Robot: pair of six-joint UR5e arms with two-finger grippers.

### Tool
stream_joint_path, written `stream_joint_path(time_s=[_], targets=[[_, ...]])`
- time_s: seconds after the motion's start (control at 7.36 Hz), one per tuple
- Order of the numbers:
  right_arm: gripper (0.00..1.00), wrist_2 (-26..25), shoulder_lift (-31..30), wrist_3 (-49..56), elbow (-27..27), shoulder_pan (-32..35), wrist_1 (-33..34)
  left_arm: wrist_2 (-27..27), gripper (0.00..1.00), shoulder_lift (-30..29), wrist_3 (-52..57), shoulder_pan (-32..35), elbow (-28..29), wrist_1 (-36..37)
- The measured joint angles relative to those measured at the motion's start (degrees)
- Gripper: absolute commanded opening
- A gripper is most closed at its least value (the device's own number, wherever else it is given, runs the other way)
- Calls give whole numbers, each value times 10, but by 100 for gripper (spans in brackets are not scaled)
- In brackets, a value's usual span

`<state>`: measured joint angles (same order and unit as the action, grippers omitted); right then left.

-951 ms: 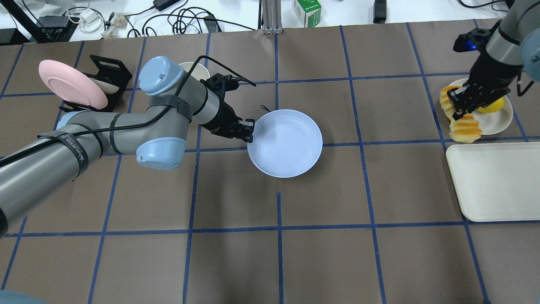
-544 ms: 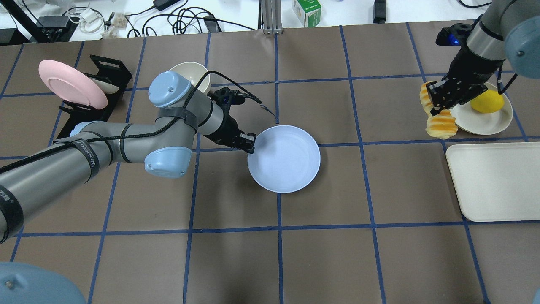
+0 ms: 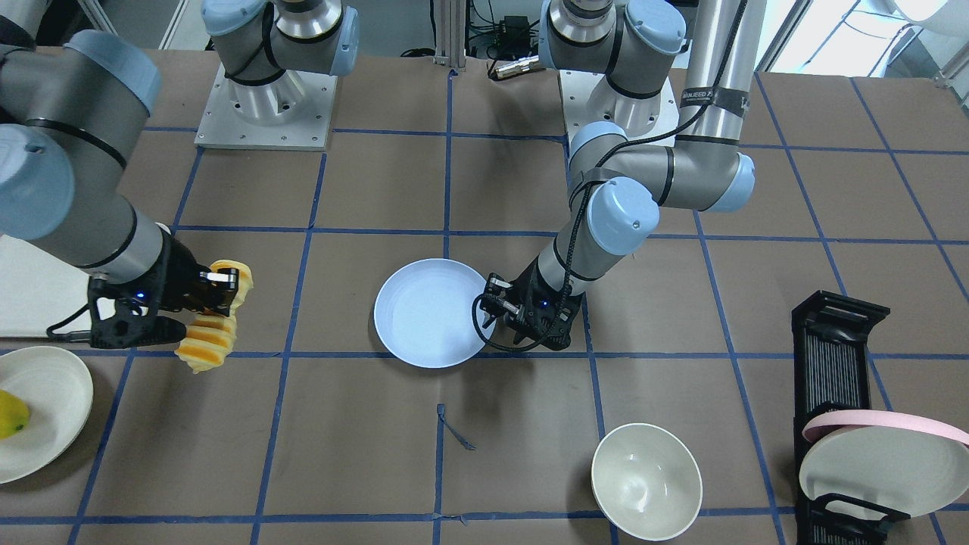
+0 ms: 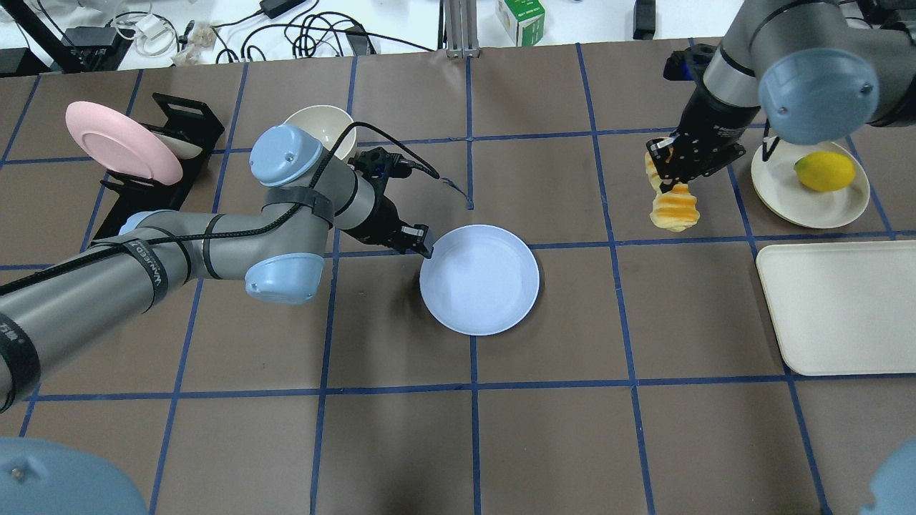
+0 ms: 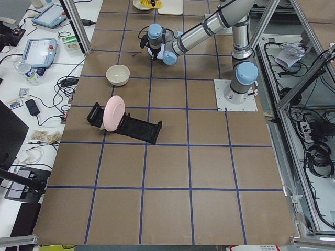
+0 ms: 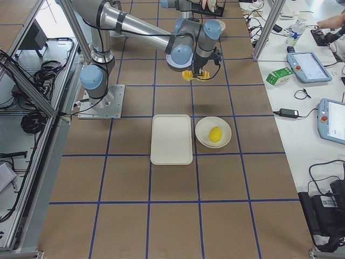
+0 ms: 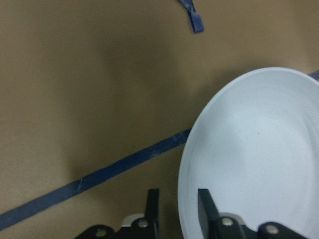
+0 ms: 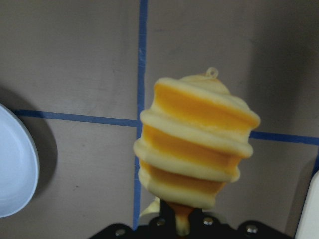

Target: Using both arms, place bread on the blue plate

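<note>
Bread [image 4: 673, 211] hangs clamped in your right gripper [image 4: 678, 170], off the table at the overhead view's upper right, well apart from the blue plate [image 4: 486, 286] at centre. Your left gripper [image 4: 422, 245] is opening around that plate's left rim. Pickup looks done; you have the carry across and the set-down left.

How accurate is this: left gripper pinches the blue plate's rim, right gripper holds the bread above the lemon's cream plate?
The overhead view shows the right gripper holding the bread over bare table, beside the cream plate, not above it. The left gripper is opening around the blue plate's rim, not pinching it.
</note>
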<state>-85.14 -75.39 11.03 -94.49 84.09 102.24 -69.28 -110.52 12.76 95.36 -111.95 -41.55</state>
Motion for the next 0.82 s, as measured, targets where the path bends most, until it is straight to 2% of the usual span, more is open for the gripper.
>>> stream_joint_path(time_s=[0.14,0.27,0.68,0.82], targets=[[0,1,1,-40,-2,33,6,-1,100,15,-1,-11,24,-43],[0,5,3,-77,-3,67,13,-8,100,38,-3,-17,57,-123],[0,13,43,-189,-13,170,88,-103,100,126,-15,-30,158,-380],[0,13,66,-218,-24,197,134,-127,100,151,-26,-32,177,-428]])
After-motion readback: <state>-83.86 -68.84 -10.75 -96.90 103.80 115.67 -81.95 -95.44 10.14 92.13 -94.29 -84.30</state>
